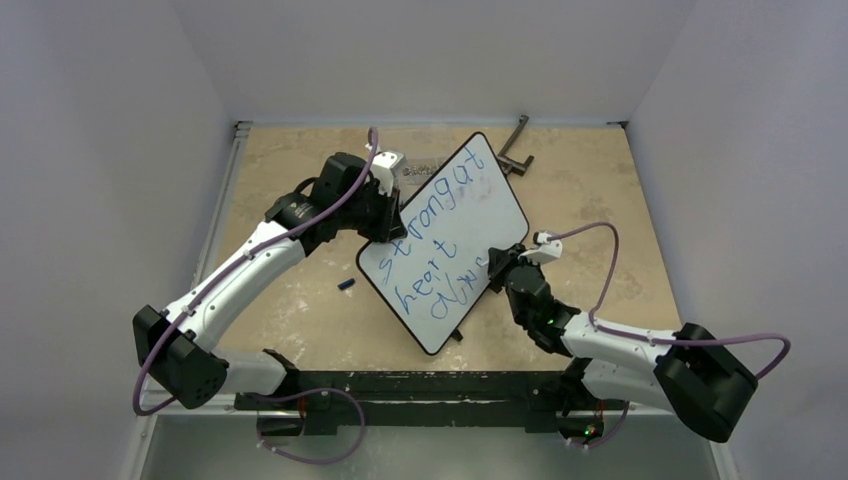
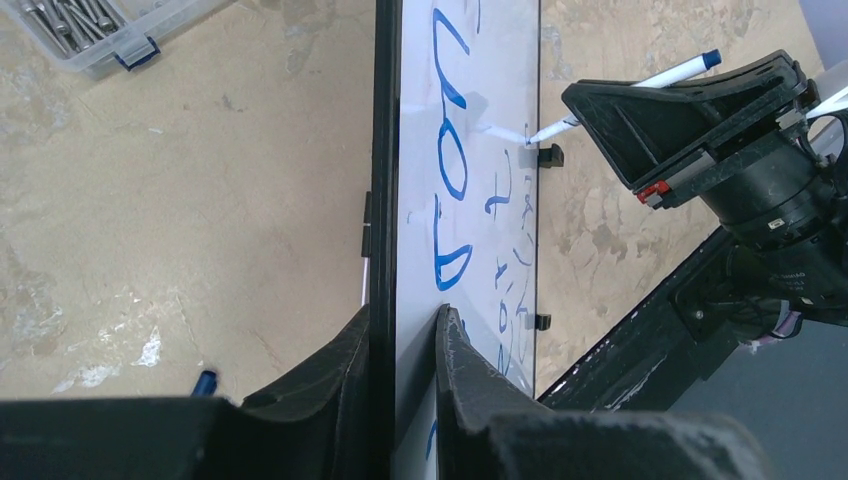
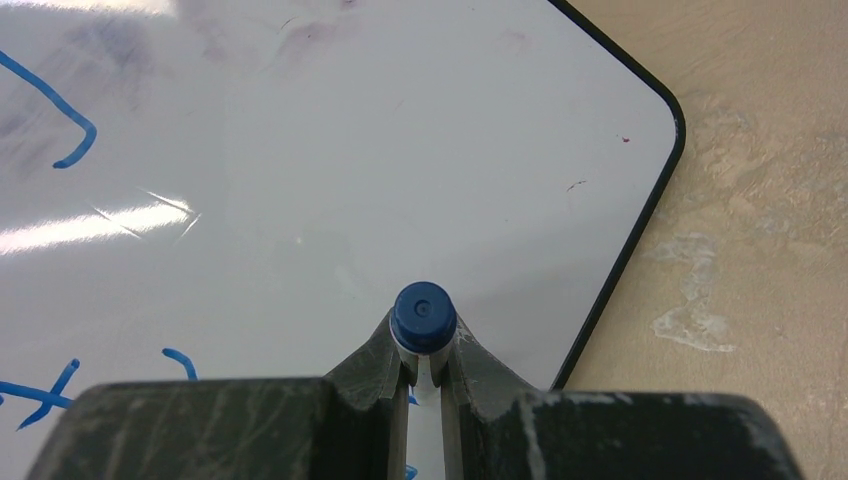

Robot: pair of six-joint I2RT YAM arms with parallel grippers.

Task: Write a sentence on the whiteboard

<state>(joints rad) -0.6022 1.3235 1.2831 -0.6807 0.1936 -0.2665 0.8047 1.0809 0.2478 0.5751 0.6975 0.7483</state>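
R gripper (image 3: pixel 428 365): fingers pinched tight on the marker (image 3: pixel 424 315), blue butt end facing the wrist cam, barrel aimed down at the board (image 3: pixel 350 180). L gripper (image 2: pixel 405 335): jaws narrow, one each side of the board's framed edge, clamping it. Board looks tipped up off the table (image 1: pixel 300 330) on that side, w/ the clipped far edge down. Beyond, the marker tip touches the white face close to the far rim, by the end of row 3. Sentence (image 1: pixel 440 235) is in blue, three rows, approx "strong at / heart / always"; last word is scrawled, maybe unfinished. Step, I'd say: closing strokes of the last word. Next: short, light strokes, since there's little room before the rim; L grip must hold firm w/o slip. Loose blue cap (image 1: pixel 346 285) lies on the table beside the board, under the L arm. Bin (image 2: pixel 90 30) of metal bits sits farthest off.
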